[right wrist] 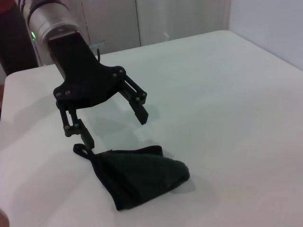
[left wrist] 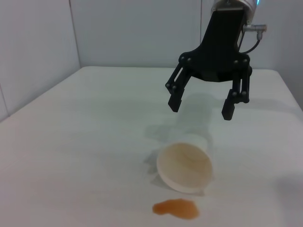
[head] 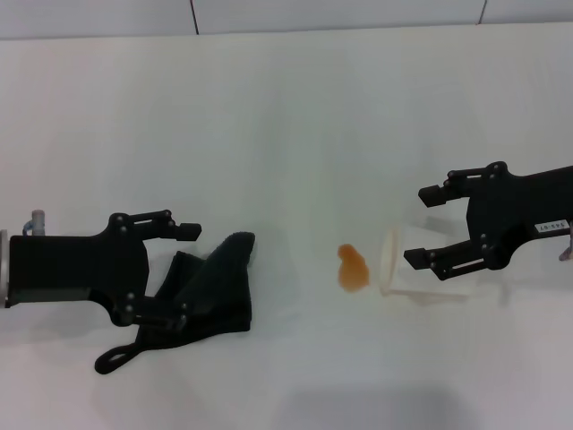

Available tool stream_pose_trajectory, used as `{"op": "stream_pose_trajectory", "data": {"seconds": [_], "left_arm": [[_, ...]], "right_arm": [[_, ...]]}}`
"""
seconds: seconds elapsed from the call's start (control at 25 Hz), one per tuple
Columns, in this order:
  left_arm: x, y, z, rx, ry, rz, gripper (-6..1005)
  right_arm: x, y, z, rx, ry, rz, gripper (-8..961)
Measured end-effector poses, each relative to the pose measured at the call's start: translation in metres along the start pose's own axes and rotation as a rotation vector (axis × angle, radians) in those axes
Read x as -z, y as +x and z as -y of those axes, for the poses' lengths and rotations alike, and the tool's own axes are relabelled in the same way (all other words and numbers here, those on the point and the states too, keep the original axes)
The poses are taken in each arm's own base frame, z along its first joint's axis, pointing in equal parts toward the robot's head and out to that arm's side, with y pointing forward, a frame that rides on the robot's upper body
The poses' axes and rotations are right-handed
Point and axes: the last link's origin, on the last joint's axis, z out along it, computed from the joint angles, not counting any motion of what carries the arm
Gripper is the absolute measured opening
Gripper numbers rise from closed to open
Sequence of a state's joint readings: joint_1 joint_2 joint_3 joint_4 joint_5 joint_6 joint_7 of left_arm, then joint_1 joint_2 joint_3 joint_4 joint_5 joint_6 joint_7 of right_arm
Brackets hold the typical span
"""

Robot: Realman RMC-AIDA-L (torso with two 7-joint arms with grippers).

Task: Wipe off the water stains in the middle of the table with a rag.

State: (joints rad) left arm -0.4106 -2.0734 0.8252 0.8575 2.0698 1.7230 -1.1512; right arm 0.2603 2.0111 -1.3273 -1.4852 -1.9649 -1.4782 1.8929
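Observation:
The water stain [head: 352, 268] is a small orange blot in the middle of the white table [head: 286, 134]; the left wrist view shows the stain [left wrist: 176, 208] just in front of a tipped cup's mouth. The dark rag [head: 213, 285] lies crumpled to the stain's left, its loop trailing toward the near edge. My left gripper [head: 183, 273] hangs open over the rag's left part, and nothing sits between its fingers. From the right wrist camera, the left gripper [right wrist: 113, 127] is a little above the rag [right wrist: 142, 177]. My right gripper [head: 423, 226] is open.
A white cup [head: 421, 267] lies on its side just right of the stain, mouth toward it. The right gripper [left wrist: 201, 109] hovers above the cup [left wrist: 184, 165] without touching it. A grey-lined wall runs along the far edge.

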Motion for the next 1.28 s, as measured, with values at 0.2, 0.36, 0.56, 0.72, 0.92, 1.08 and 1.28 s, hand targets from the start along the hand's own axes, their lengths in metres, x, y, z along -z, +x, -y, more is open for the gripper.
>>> {"op": "stream_pose_trajectory", "data": {"seconds": [0.2, 0.36, 0.56, 0.72, 0.92, 1.08, 1.28], "left_arm": [[-0.001, 0.001, 0.001, -0.002, -0.001, -0.001, 876], [-0.001, 0.001, 0.001, -0.004, 0.0, -0.001, 876], [-0.001, 0.001, 0.001, -0.004, 0.0, -0.001, 875], [-0.001, 0.001, 0.001, -0.002, 0.0, -0.001, 875], [-0.001, 0.0, 0.001, -0.001, 0.004, 0.0, 875], [-0.001, -0.001, 0.001, 0.0, 0.007, 0.001, 875], [-0.001, -0.001, 0.002, -0.002, 0.011, 0.003, 875]], "right_arm": [[-0.001, 0.0, 0.0, 0.001, -0.001, -0.001, 840], [-0.001, 0.0, 0.0, 0.002, -0.001, -0.003, 840], [0.0, -0.003, 0.001, 0.004, 0.002, -0.005, 839], [-0.001, -0.006, 0.004, -0.007, 0.012, -0.043, 839], [-0.003, -0.015, 0.009, -0.021, 0.041, -0.122, 839], [-0.001, -0.025, 0.009, -0.045, 0.044, -0.186, 839], [0.001, -0.038, 0.01, -0.075, 0.045, -0.287, 838]]}}
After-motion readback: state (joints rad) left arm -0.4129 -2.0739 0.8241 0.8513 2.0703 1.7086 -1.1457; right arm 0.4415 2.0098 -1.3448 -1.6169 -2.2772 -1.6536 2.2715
